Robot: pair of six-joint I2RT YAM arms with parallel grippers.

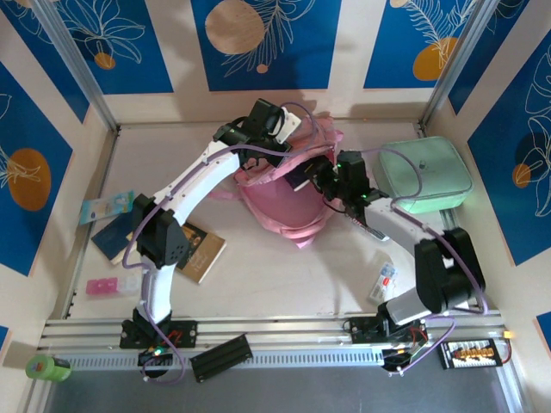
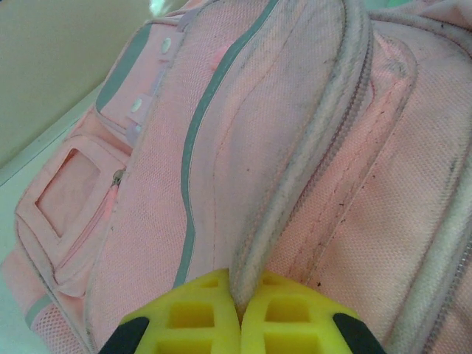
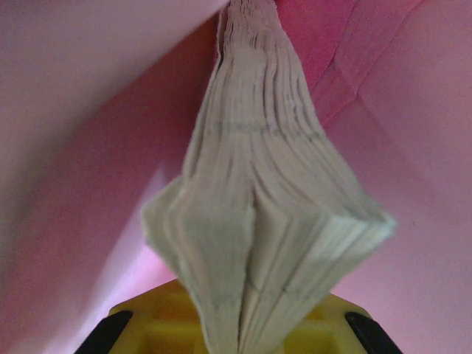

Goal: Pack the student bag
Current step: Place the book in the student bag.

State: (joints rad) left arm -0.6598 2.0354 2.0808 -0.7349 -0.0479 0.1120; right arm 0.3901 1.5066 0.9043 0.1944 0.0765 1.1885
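Two grippers work at one bag. The left gripper (image 2: 240, 313), yellow pads pressed together, pinches a raised, zip-edged fold on the outside of the large pink fabric student bag (image 2: 295, 147). The right gripper (image 3: 243, 333) is clamped on the near edge of a thick book (image 3: 258, 206) with cream, fanned page edges, which points into the bag's pink interior. Seen from above, the student bag lies at the far middle of the pale table (image 1: 284, 280), between the two arms. A mint-green rounded rectangular case (image 1: 426, 179) rests just right of it, and a tan-covered flat volume (image 1: 205, 251) lies beside the left arm.
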